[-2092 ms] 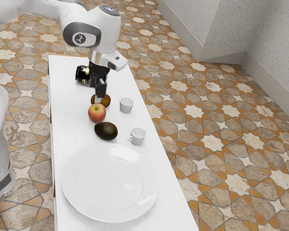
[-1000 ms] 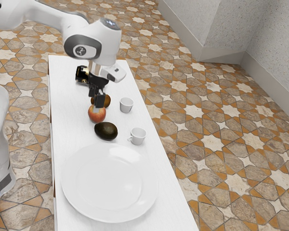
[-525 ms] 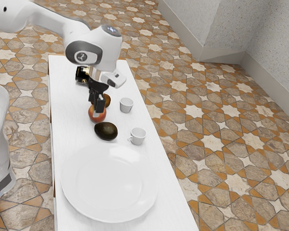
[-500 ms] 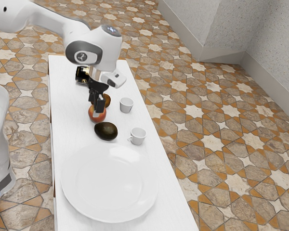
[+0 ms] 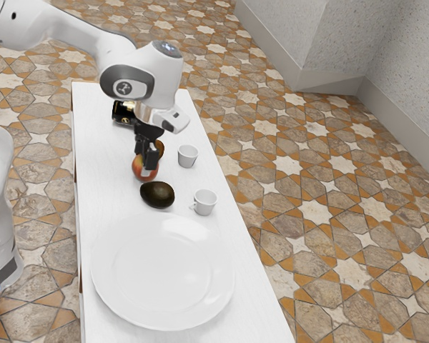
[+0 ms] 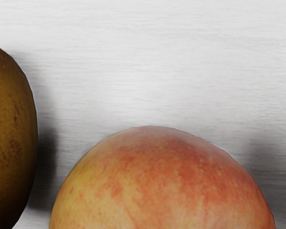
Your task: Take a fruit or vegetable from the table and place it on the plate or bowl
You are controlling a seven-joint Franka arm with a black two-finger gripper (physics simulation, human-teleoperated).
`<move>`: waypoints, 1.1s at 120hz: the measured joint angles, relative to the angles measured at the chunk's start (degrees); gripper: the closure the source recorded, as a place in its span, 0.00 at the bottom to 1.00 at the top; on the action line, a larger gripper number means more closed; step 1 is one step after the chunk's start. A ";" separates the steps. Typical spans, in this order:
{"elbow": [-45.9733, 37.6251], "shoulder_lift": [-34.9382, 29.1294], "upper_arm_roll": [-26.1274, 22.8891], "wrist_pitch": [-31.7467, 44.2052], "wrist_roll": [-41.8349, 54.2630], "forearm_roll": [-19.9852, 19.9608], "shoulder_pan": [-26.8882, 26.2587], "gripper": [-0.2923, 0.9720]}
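The apple (image 5: 139,168) sits on the table (image 5: 107,193) directly beneath the fingers (image 5: 149,157), which hang straight down and stand spread to either side of it. One dark finger crosses its face in the exterior view, and nothing shows them pinching it yet. In the wrist view the apple (image 6: 162,186) swells up just under the hand, so the drop to it looks all but spent. Being round, it has no long axis to line up with, and closing the fingers across its middle should be enough. The crowding matters more. A brown fruit (image 5: 159,148) lies just beside the apple on the side of the fingers away from the plate, and the wrist view shows that brown fruit (image 6: 9,133) close to the apple but with a shadowed strip of table between them. The finger on that side has little room and could nudge it as it shuts. On the opposite side of the fingers an avocado (image 5: 157,194) lies near the apple, between it and the plate (image 5: 162,275), which is well apart from the fingers along the table. I judge that a carry to the plate needs a lift high enough to pass over the avocado. A small white cup (image 5: 188,155) stands off to one side of the fingers and a second cup (image 5: 204,201) stands beside the avocado, both off the straight line to the plate. A dark jar (image 5: 121,111) lies behind the hand, out of the way.
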 joint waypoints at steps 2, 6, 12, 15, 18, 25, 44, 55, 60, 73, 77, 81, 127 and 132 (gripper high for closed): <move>0.00 0.00 0.00 0.04 0.00 0.00 0.00 0.23; 0.00 0.01 0.00 0.12 0.00 -0.01 0.00 0.23; 0.00 0.19 -0.01 0.23 0.01 -0.12 -0.05 0.23; 0.00 0.30 -0.01 0.32 0.01 -0.17 -0.07 0.23; 0.00 0.46 -0.02 0.41 0.01 -0.21 -0.07 0.23; 0.00 0.75 -0.05 0.62 0.01 -0.27 -0.08 0.23; 0.00 1.06 -0.01 1.07 0.02 -0.35 -0.09 0.28; 0.00 1.55 -0.01 1.29 -0.01 -0.30 -0.09 0.36; 0.00 1.64 -0.02 1.37 -0.07 -0.21 -0.09 0.41; 0.01 2.12 -0.01 1.56 -0.30 0.11 -0.09 0.44; 0.01 2.23 -0.03 1.61 -0.38 0.16 -0.09 0.45; 0.04 2.37 -0.04 1.66 -0.45 0.15 -0.09 0.46; 1.59 2.54 -0.67 1.68 -0.98 -0.21 -0.17 0.47; 1.89 2.54 -0.87 1.69 -1.01 -0.21 -0.18 0.47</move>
